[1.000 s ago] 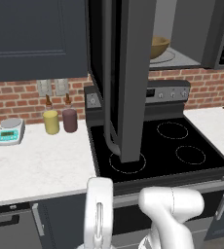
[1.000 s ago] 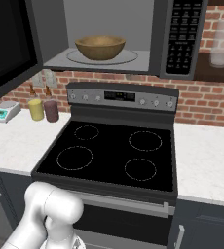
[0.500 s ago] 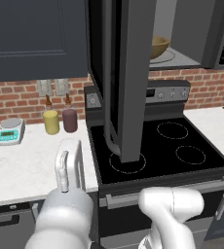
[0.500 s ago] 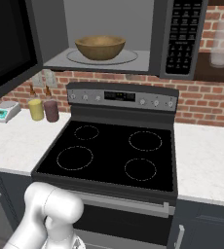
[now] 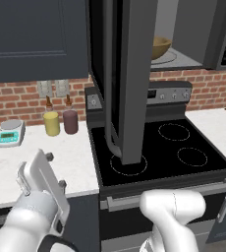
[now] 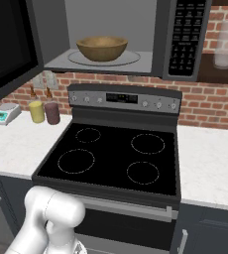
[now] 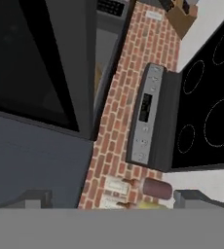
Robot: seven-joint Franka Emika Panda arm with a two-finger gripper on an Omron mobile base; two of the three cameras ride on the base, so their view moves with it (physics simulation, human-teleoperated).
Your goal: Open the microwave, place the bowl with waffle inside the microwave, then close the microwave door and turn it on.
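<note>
**Bowl inside, door wide open**

We see the microwave [image 6: 116, 37] mounted above the stove [image 6: 113, 154], its light grey cavity exposed. The bowl [image 6: 101, 48] sits upright on the round glass plate in the middle of that cavity; we cannot make out the waffle over its rim. The microwave door [image 5: 127, 78] stands swung out toward us, edge-on in the left base view, with its curved bar handle hanging over the stove's front left burner ring. In the hand view, rolled to one side, we look past the door's black glass at the brick wall and the stove's control panel. Our pincer [image 7: 112, 199] is spread wide, its two dark tips far apart and holding nothing. On the white surface [image 5: 61, 152] left of the stove stand a yellow jar [image 5: 51, 123] and a maroon jar [image 5: 70, 121], just beside each other, with a small scale [image 5: 10, 133] further left.
</note>
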